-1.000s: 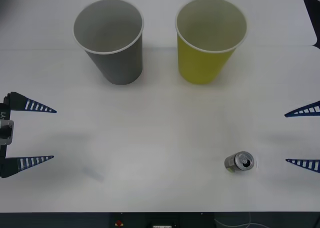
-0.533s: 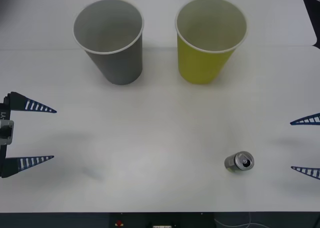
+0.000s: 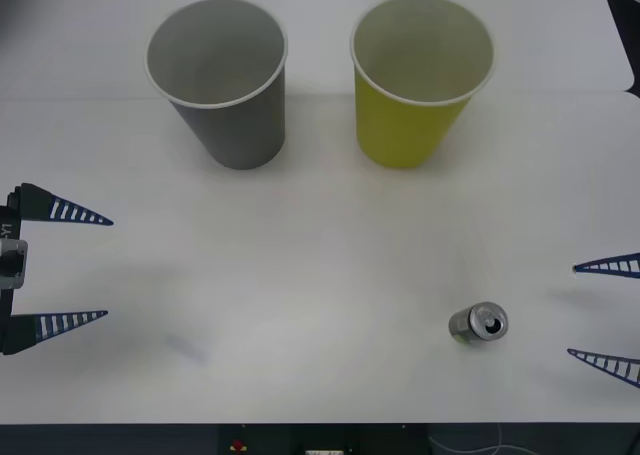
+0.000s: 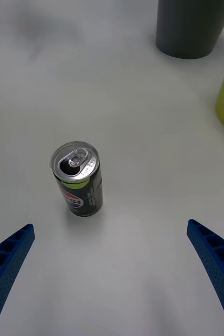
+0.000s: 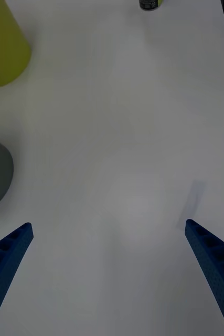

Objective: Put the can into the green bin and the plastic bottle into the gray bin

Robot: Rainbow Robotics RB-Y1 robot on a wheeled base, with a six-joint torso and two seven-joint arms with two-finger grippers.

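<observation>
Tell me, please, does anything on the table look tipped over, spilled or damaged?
Nothing stands out. The can stands upright on the table, its tab opening already open, with no spill around it. The gray bin and the green bin stand upright side by side, undamaged. The right gripper and the left gripper are open, holding nothing.

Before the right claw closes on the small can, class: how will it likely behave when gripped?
The can stands upright, narrow for its height, so a sideways nudge could tip it, then let it roll. Its tab is open, so it is probably light. Smooth metal may slip between the fingers.
</observation>
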